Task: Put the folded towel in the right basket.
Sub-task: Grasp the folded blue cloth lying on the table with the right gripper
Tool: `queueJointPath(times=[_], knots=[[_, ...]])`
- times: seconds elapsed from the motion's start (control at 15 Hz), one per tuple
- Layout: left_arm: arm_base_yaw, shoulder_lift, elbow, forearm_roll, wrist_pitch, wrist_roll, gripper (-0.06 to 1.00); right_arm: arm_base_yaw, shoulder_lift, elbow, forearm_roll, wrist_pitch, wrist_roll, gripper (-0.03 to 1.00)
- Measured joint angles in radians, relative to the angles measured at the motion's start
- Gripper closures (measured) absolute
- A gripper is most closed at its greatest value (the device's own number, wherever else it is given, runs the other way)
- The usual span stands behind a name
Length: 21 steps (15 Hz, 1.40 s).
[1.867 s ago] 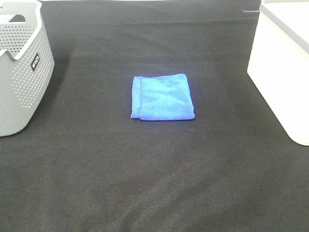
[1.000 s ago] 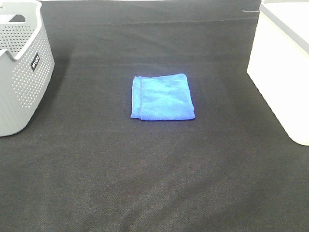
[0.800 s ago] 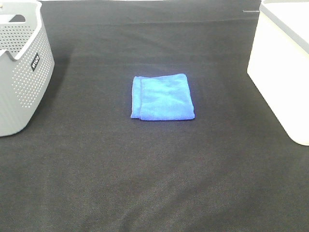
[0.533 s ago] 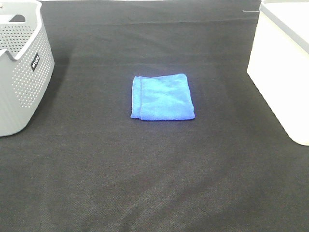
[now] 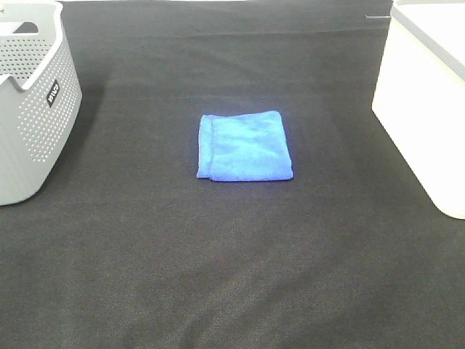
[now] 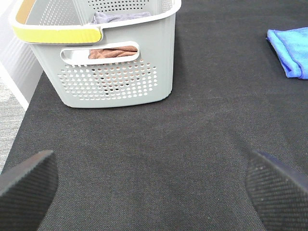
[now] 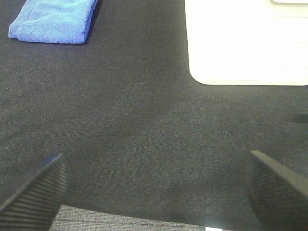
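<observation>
A folded blue towel lies flat in the middle of the black table. It also shows in the left wrist view and in the right wrist view. The white right basket stands at the right edge; its wall shows in the right wrist view. Neither arm appears in the exterior high view. My left gripper is open and empty, its fingers wide apart over bare cloth near the grey basket. My right gripper is open and empty, fingers wide apart, short of the towel and the white basket.
A grey perforated basket stands at the left edge; in the left wrist view it has a yellow handle and holds brown and grey cloths. The table's front edge and grey floor show in the right wrist view.
</observation>
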Motion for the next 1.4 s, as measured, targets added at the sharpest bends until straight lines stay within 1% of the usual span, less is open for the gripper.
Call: queueJointPath(times=[1.4], knots=[[0.0, 0.0, 0.0, -0.004, 0.0, 0.0, -0.05, 0.0, 0.0, 0.0, 0.0, 0.0, -0.001, 0.01]])
